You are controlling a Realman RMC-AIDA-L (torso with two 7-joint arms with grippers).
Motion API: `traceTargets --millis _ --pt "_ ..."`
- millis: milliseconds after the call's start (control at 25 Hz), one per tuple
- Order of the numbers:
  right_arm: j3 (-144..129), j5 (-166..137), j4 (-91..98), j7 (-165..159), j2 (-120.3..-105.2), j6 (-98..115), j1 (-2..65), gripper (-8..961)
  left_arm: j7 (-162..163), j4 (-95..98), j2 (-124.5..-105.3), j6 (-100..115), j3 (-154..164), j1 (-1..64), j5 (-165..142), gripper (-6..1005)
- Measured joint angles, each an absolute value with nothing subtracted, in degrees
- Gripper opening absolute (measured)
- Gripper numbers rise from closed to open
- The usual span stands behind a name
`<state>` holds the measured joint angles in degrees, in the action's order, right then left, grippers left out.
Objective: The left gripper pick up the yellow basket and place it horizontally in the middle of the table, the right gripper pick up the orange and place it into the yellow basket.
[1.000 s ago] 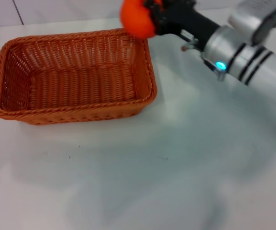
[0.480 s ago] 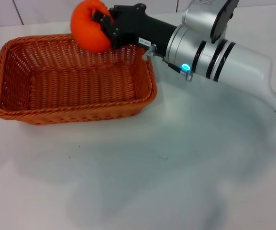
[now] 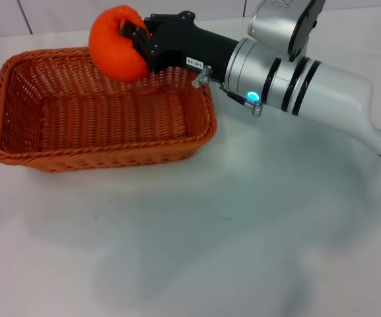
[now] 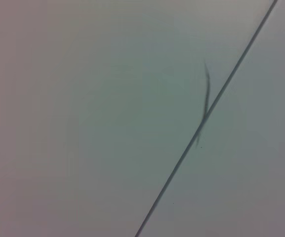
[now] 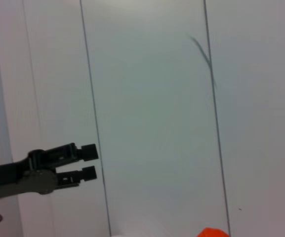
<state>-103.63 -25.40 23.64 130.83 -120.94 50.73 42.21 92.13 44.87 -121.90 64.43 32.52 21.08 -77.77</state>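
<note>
Orange arriving over the basket

The right pincer (image 3: pixel 132 41), clamped on the orange (image 3: pixel 116 43), is moving further over the basket (image 3: pixel 104 109) on the counter (image 3: pixel 243 231); release looks near. The left pincer (image 5: pixel 89 162), slightly parted and empty, is waiting well away.

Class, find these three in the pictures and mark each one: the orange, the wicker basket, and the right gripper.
Orange (image 3: pixel 113 45), head view, on its rounded front face.
Wicker basket (image 3: pixel 104 150), head view, on its near braided rim.
Right gripper (image 3: pixel 135 36), head view, midway between the black fingertips gripping the orange.
</note>
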Motion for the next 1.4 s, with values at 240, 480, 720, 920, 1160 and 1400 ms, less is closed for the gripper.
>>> traceTargets --millis 240,480,720,920,1160,1400 --pt "-103.59 -25.4 23.65 130.93 -120.88 52.28 42.22 142 92.11 44.93 -121.89 64.42 32.52 21.4 -77.89 890" --pt "-103.34 -25.18 23.65 131.11 -120.78 54.17 41.93 271 92.03 45.17 -121.84 64.41 32.51 21.62 -78.34 890" --pt "-102.94 -24.25 23.65 131.23 -120.76 55.06 41.63 483 91.23 45.09 -121.81 64.43 32.51 21.65 -78.4 891" --pt "-102.84 -24.09 23.65 131.24 -120.76 55.2 41.58 610 90.86 45.05 -121.84 64.43 32.42 21.55 -78.4 891" --pt "-102.74 -23.12 23.76 131.41 -120.75 55.29 41.54 796 89.96 45.04 -121.88 64.26 32.05 21.17 -78.41 891" --pt "-101.78 -22.31 24.02 137.37 -120.51 54.94 41.02 935 89.19 45.01 -121.96 63.55 31.9 20.82 -78.4 891"
